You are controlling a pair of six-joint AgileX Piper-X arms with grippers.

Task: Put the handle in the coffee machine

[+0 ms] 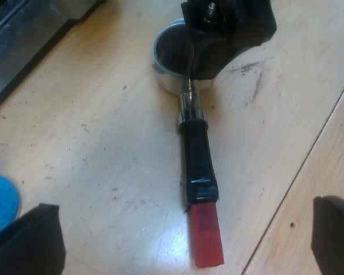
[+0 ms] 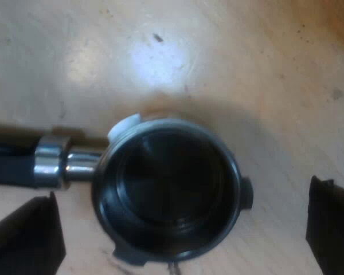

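Note:
The metal holder (image 1: 172, 57) lies flat on the wooden table, its dark handle (image 1: 196, 154) ending in a red tip (image 1: 206, 235). My left gripper (image 1: 186, 209) hangs open above the handle's red end, one finger on each side and well apart from it. In the right wrist view the round basket (image 2: 166, 195) faces up, with the chrome neck (image 2: 51, 166) joining the handle. My right gripper (image 2: 180, 192) is open directly over the basket, fingers clear of its rim. The right gripper (image 1: 229, 34) also shows above the basket in the left wrist view.
The espresso machine's metal base (image 1: 23, 40) stands beyond the basket, off to one side. A blue tamper (image 1: 0, 203) sits by one left finger. A seam (image 1: 309, 154) runs through the wooden table (image 1: 103, 143) beside the handle.

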